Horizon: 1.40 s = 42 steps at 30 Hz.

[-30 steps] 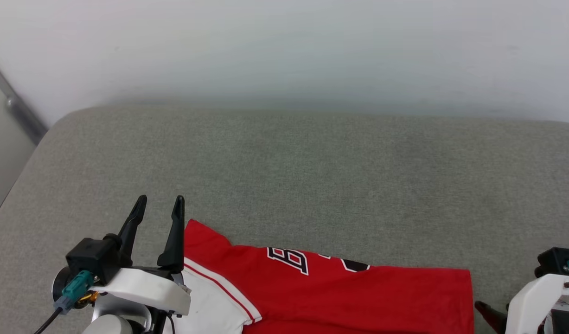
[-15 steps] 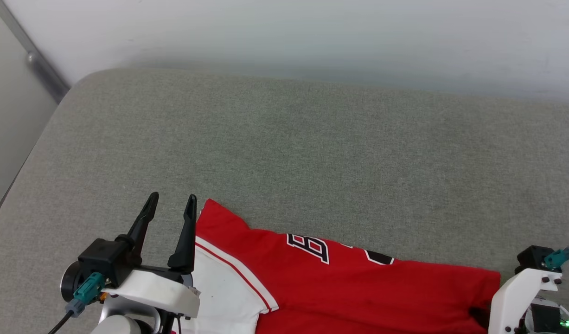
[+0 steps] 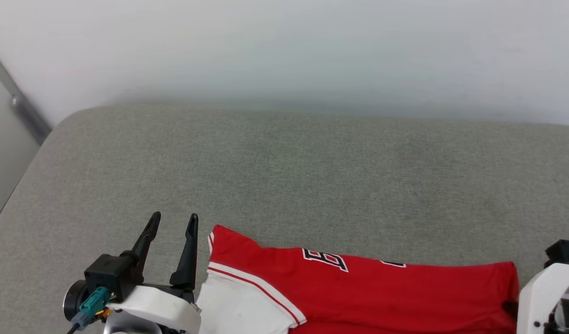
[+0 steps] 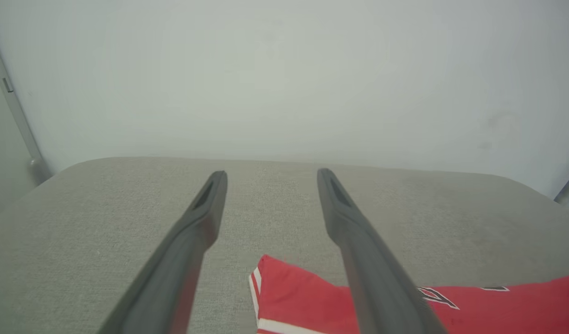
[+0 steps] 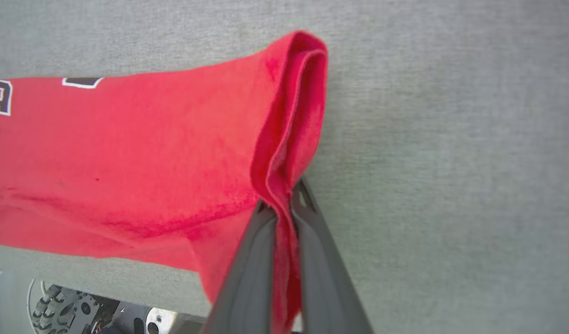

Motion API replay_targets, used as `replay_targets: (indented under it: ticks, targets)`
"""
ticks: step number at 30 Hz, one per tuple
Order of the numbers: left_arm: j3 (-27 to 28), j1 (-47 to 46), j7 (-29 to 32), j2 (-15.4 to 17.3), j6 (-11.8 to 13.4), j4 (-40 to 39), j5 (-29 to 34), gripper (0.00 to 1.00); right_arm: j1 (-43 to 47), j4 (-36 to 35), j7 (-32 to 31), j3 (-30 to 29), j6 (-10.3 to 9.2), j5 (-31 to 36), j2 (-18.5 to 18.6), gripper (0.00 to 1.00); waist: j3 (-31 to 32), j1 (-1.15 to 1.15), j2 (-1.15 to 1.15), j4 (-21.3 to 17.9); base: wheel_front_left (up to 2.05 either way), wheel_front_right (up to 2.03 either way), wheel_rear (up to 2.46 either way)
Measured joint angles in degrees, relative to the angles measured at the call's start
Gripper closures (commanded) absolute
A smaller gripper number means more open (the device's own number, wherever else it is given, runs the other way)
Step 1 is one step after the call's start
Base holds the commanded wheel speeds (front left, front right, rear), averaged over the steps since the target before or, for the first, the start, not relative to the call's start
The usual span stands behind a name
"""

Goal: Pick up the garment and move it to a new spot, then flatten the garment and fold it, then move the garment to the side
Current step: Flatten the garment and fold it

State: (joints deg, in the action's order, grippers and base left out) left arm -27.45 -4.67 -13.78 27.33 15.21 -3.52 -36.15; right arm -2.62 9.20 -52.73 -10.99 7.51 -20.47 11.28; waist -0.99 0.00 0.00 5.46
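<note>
The garment (image 3: pixel 381 297), red with a white sleeve (image 3: pixel 240 308) and part of its black lettering (image 3: pixel 325 260) showing, lies along the near edge of the grey surface. My left gripper (image 3: pixel 174 215) stands open just left of the garment's corner and apart from it, with nothing between its fingers (image 4: pixel 271 173). In the left wrist view that red corner (image 4: pixel 298 297) lies below and between the fingers. My right gripper (image 5: pixel 284 197) is shut on the garment's bunched right edge (image 5: pixel 289 116). In the head view the white right forearm (image 3: pixel 544 297) hides those fingers.
A wide grey fabric-covered surface (image 3: pixel 284 176) stretches ahead to a white wall (image 3: pixel 284 46). A grey metal strip (image 3: pixel 20 106) runs down the wall at the far left, past the surface's rounded corner. The robot's wheeled base (image 5: pixel 57 301) shows below the near edge.
The head camera dipped and came back up. The garment has slid to the right with my right gripper, so the gap between its left corner and my open left gripper has grown.
</note>
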Motion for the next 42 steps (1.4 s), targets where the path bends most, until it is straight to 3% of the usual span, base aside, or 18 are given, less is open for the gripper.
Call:
replay_targets:
  ticks: [11, 13, 17, 20, 21, 22, 24, 28, 33, 40, 41, 42]
  targets:
    - [-0.6, 1.06, 0.08, -0.08, 0.53, -0.47, -0.14, 0.0, -1.94, -2.8, -4.17, -15.02, -0.01, 3.33, 2.7, 1.0, 1.65, 0.0, 0.0, -4.37, 0.0, 0.0, 0.0]
    - [-0.66, 1.09, 0.08, -0.16, 0.54, -0.48, -0.16, 0.0, -3.02, -2.63, -5.64, -17.45, -0.02, 1.25, 0.75, 1.0, 1.63, 0.0, 0.0, -4.77, 0.0, 0.0, 0.0]
    - [-0.6, 1.29, 0.05, -0.33, 0.6, -0.53, -0.49, 0.0, -5.94, -1.3, -12.87, -21.19, -0.02, -7.04, -7.48, 1.0, 1.66, 0.0, 0.0, -5.43, 0.0, 0.0, 0.0]
    - [-0.53, 1.47, 0.02, -0.27, 0.66, -0.56, -0.57, 0.0, -7.6, -0.77, -17.51, -20.8, -0.02, -13.89, -8.14, 1.0, 1.62, 0.0, 0.0, -5.57, 0.0, 0.0, 0.0]
    - [-0.54, 1.47, 0.02, -0.24, 0.65, -0.56, -0.57, 0.0, -7.74, 0.54, -18.25, -19.86, -0.02, -17.03, -7.99, 1.0, 1.59, 0.0, 0.0, -5.49, 0.0, 0.0, 0.0]
    - [-0.62, 1.36, 0.25, -0.2, 0.47, -0.62, -0.57, 0.0, -7.7, 4.03, -18.12, -17.06, -0.02, -25.14, -8.14, 1.0, 1.55, 0.0, 0.0, -5.1, 0.0, 0.0, 0.0]
    - [-0.73, 1.24, 0.51, 0.0, 0.43, -0.6, -0.56, 0.0, -7.75, 6.8, -17.15, -12.96, -0.02, -31.79, -8.25, 1.0, 1.61, 0.0, 0.0, -4.58, 0.0, 0.0, 0.0]
    - [-1.18, 0.82, 0.97, 0.08, 0.41, -0.63, -0.55, 0.0, -8.73, 11.51, -9.23, -2.34, -0.02, -43.26, -8.24, 1.0, 1.62, 0.0, 0.0, -3.44, 0.0, 0.0, 0.0]
    - [-2.48, -0.61, 1.67, -0.57, -0.31, -0.37, -0.32, 0.0, -10.1, 16.31, 0.76, 13.39, -0.03, -50.1, -8.36, 1.0, 1.27, 0.0, 0.0, -1.14, 0.0, 0.0, 0.0]
    - [-3.13, -2.52, 1.93, -1.33, -1.1, 0.65, -0.33, 0.0, -15.13, 20.87, 12.44, 29.6, -0.03, -56.58, -8.38, 1.0, -0.84, 0.0, 0.0, 2.82, 0.0, 0.0, 0.0]
    - [-3.12, -2.61, 1.92, -1.36, -1.1, 0.76, -0.34, 0.0, -15.73, 21.71, 13.63, 30.96, -0.02, -56.08, -8.38, 0.89, -1.17, 0.0, 0.0, 3.1, 0.0, 0.0, 0.0]
    - [-3.1, -2.68, 1.81, -1.38, -1.1, 0.96, -0.34, 0.0, -16.31, 22.54, 14.85, 32.06, -0.03, -55.46, -8.38, 0.61, -1.45, 0.0, 0.0, 3.37, 0.0, 0.0, 0.0]
